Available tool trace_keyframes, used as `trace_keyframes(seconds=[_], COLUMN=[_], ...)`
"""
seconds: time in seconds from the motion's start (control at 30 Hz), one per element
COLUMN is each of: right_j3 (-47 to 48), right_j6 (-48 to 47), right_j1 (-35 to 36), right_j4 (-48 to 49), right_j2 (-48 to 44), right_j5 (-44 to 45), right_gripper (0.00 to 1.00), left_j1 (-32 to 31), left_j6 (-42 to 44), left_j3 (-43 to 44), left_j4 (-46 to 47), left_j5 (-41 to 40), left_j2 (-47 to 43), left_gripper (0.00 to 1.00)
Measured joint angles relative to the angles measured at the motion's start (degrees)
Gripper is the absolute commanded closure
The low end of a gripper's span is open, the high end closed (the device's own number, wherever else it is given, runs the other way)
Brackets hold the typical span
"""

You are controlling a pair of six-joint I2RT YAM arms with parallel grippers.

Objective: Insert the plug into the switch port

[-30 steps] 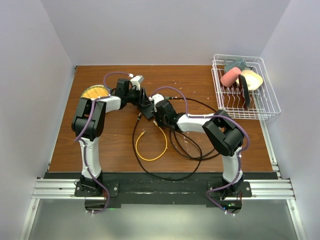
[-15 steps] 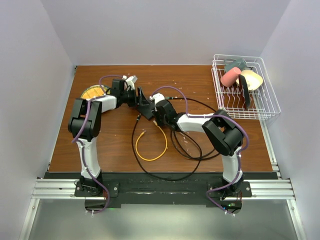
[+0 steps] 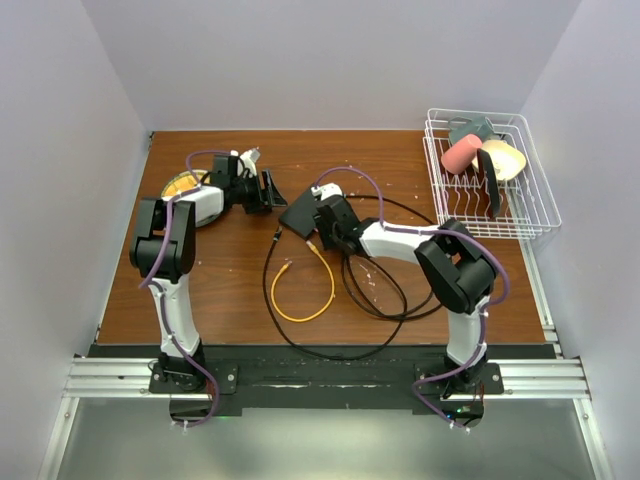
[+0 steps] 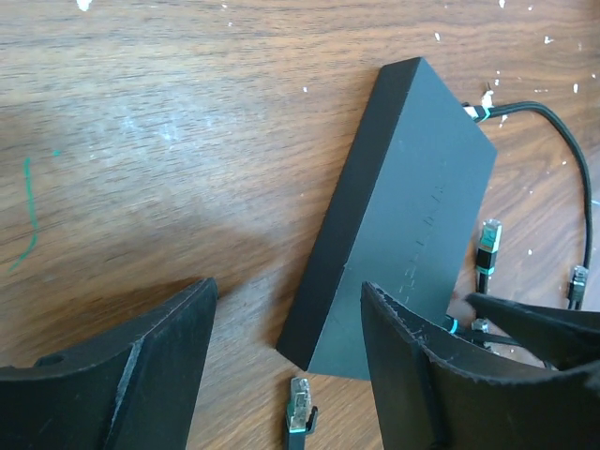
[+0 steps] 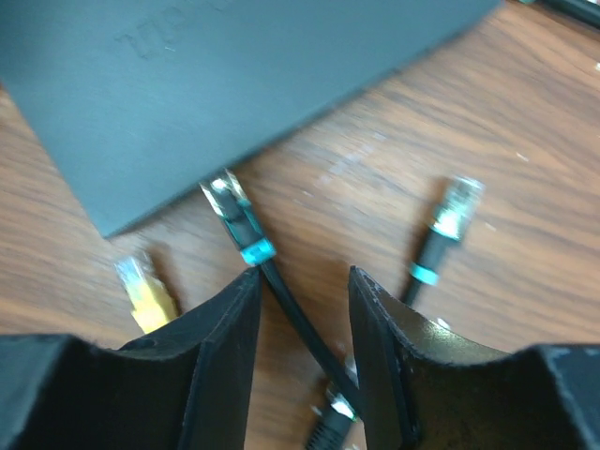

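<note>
The dark grey switch box (image 4: 405, 211) (image 3: 300, 213) (image 5: 234, 84) lies flat on the wooden table, and its ports are hidden from every view. A black plug with a teal band (image 5: 232, 211) rests with its tip against the box's long edge; whether it is seated I cannot tell. Its cable runs loose between the fingers of my right gripper (image 5: 304, 274) (image 3: 322, 232), which is open. My left gripper (image 4: 288, 286) (image 3: 268, 190) stands open to the left of the box, holding nothing. A thin black cable (image 4: 525, 108) lies loose by the box's far corner.
Loose plugs lie around the box: a yellow one (image 5: 142, 284), black ones (image 5: 457, 208) (image 4: 300, 411) (image 4: 488, 240). A yellow cable loop (image 3: 300, 290) and black cable loops (image 3: 375, 290) lie in front. A wire rack with cups (image 3: 490, 175) stands at back right, an orange dish (image 3: 183, 185) at left.
My left gripper has drawn back leftward off the box and opened wider. My right gripper has opened, letting go of the black cable. The box now lies flat.
</note>
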Motion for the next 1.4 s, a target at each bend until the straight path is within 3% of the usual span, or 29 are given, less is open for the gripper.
trace_keyframes(seconds=[0.27,0.47,0.87,1.27,1.4], right_j3=[-1.29,-3.08,-5.11,-4.26,-3.78], right_j6=[0.15,-0.83,-3.37,-4.42,-4.87], right_j1=[-0.83,-0.83,-0.76,0.83,1.92], right_j4=[-4.66,-2.95,-0.79,0.44,0.48], right_j2=[-7.76,-11.10,-8.68,-3.48,-2.89], right_j5=[0.31,-5.22,-16.31,-16.79,-15.82], right_gripper=[0.53,0.54,0.55,0.57,0.65], left_j1=[0.00,0.00,0.02,0.39,0.46], left_j6=[0.26,0.48,0.68,0.70,0.74], left_j3=[0.15,0.26,0.28,0.31,0.31], left_j4=[-0.79,-0.92,-0.87,-1.55,-1.57], left_j5=[-0.85,-0.70,-0.07,1.64,1.84], left_j2=[-0.26,-0.26,-0.26,-0.26,-0.26], left_gripper=[0.31,0.31,0.32,0.32,0.32])
